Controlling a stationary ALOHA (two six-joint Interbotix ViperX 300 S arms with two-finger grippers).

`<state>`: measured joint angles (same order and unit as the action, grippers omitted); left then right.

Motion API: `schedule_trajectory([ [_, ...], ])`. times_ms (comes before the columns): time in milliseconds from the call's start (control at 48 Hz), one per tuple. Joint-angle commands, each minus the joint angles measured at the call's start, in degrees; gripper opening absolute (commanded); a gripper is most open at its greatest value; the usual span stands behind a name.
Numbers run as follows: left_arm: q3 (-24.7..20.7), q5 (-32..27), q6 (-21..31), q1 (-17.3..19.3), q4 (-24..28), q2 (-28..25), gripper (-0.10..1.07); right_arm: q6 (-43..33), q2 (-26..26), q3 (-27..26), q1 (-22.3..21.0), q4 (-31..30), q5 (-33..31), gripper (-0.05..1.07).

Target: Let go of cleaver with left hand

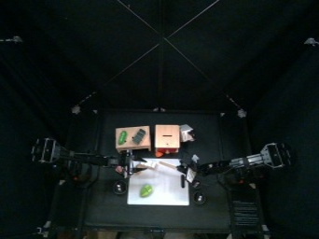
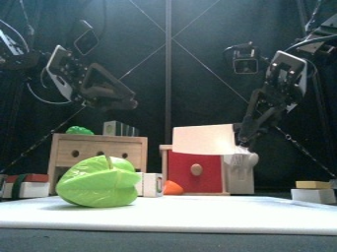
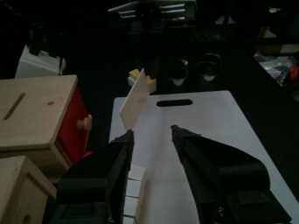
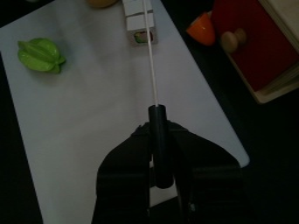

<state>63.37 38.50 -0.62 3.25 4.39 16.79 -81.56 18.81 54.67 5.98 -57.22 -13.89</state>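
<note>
Black curtains pen in a small black bench (image 1: 93, 217) carrying one white cutting board (image 4: 105, 96), one green vegetable (image 4: 41, 54), another green item, one orange-red food piece (image 4: 201, 28) and two wooden boxes. One cleaver (image 4: 153, 70) is held edge-down above the board, its handle gripped by the right claw (image 4: 158, 157). The left claw (image 3: 152, 144) hangs spread wide above the board, holding nothing; no writing is readable.

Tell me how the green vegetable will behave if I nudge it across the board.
The green vegetable looks rounded and lumpy, so it would probably rock or roll rather than slide. Its smooth-looking skin suggests it may slip between jaws.
</note>
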Motion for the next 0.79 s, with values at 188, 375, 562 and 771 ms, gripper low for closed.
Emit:
schedule_trajectory([
  [188, 0.53, 0.62, -0.18, -0.53, -3.25, 0.88, 0.79, 0.0, 1.32, -0.35, 0.26, 0.88, -0.79, 0.34],
  [375, 0.62, 0.62, -0.26, -0.35, -3.16, 0.88, 0.79, 0.0, 1.41, -0.44, 0.18, 1.14, -0.88, 0.34],
  [562, 0.88, 0.53, -0.26, -0.35, -3.16, 0.88, 0.79, -0.09, 1.41, -0.79, 0.09, 1.93, -0.88, 0.34],
  [771, 0.97, 0.62, -0.26, -0.53, -3.16, 0.79, 0.79, -0.09, 1.41, -1.58, -0.09, 5.45, -2.37, 0.34],
])
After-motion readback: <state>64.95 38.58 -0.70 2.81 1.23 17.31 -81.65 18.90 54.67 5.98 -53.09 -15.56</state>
